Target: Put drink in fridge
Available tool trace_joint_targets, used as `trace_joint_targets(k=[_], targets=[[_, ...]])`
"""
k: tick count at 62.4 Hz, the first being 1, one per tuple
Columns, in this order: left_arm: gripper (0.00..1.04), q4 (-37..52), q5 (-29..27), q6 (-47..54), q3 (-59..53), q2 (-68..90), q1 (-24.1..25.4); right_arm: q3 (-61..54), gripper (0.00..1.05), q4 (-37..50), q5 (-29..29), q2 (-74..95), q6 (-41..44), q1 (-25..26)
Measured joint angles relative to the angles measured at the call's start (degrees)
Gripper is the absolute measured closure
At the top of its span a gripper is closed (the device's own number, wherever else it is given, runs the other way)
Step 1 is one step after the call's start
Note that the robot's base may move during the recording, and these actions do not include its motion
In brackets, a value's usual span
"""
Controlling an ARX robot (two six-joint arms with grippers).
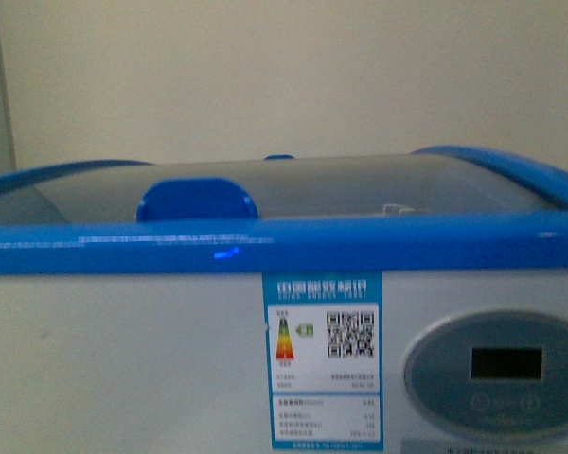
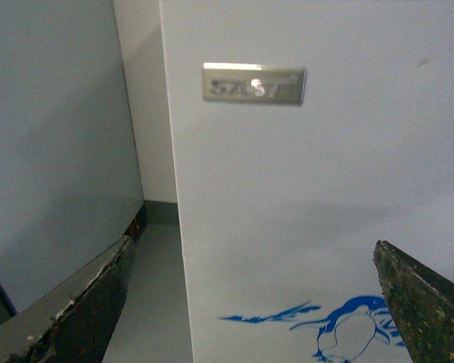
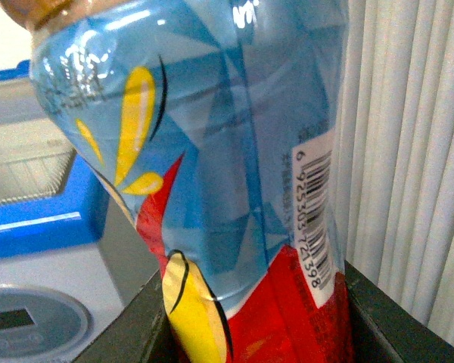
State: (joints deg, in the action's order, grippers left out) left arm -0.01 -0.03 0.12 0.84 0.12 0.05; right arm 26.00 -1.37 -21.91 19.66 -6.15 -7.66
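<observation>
**One drink up in the right pincer, at the fridge front**

We've got one drink point(image 3: 234, 189), glossy clear plastic with a crinkly label, pinched in our right pincer point(image 3: 257, 336) near the fridge point(image 1: 123, 359) (boxy white, blue rim, curved glass top, two blue handles point(image 1: 197, 200)). Our left pincer point(image 2: 250, 310) is spread wide, facing the penguin decal point(image 2: 356, 333) and one metal badge point(image 2: 253, 83).

The left tool point(image 2: 251, 243) has dark, wedge-shaped fingers point(image 2: 98, 302), scuffed and chipped pale along the edges. The right tool point(image 3: 253, 310) is matte dark grey.
</observation>
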Motion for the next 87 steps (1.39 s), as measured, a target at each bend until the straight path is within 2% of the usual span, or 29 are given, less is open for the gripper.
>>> trace_joint_targets(k=[45, 49, 51, 55, 58, 64, 68, 77, 82, 87], targets=[[0.08, 0.0, 0.0, 0.0, 0.0, 0.0, 0.0, 0.0, 0.62, 0.2, 0.0, 0.0, 0.2, 0.0], [0.08, -4.3, 0.9, -8.0, 3.2, 6.9, 1.1, 0.0, 0.62, 0.2, -0.2, 0.0, 0.2, 0.0], [0.08, -1.5, 2.3, -11.8, 5.4, 13.7, 2.4, 0.0, 0.62, 0.2, -0.2, 0.0, 0.2, 0.0], [0.08, 4.2, 4.2, -13.5, 8.4, 21.8, 3.5, 0.0, 0.62, 0.2, 0.0, 0.0, 0.2, 0.0], [0.08, 12.0, 6.6, -13.4, 13.1, 31.1, 3.7, 0.0, 0.62, 0.2, 0.0, 0.0, 0.2, -0.1], [0.08, 24.5, 12.2, -4.6, 26.1, 50.3, 0.3, 0.0, 0.62, 0.2, -0.2, 0.0, 0.2, -0.1], [0.08, 25.3, 16.9, 3.4, 33.4, 58.8, -2.6, 0.0, 0.62, 0.2, -0.2, 0.0, 0.2, -0.1], [0.08, 19.7, 25.8, 18.5, 44.6, 67.9, -8.0, 0.0, 0.62, 0.2, -0.2, 0.0, 0.2, -0.1], [0.08, 12.3, 31.8, 29.1, 48.9, 70.4, -11.3, 0.0, 0.62, 0.2, -0.2, 0.0, 0.2, -0.1], [0.08, 5.1, 33.3, 39.5, 52.2, 73.9, -13.0, 0.0, 0.62, 0.2, -0.2, 0.0, 0.2, -0.1]])
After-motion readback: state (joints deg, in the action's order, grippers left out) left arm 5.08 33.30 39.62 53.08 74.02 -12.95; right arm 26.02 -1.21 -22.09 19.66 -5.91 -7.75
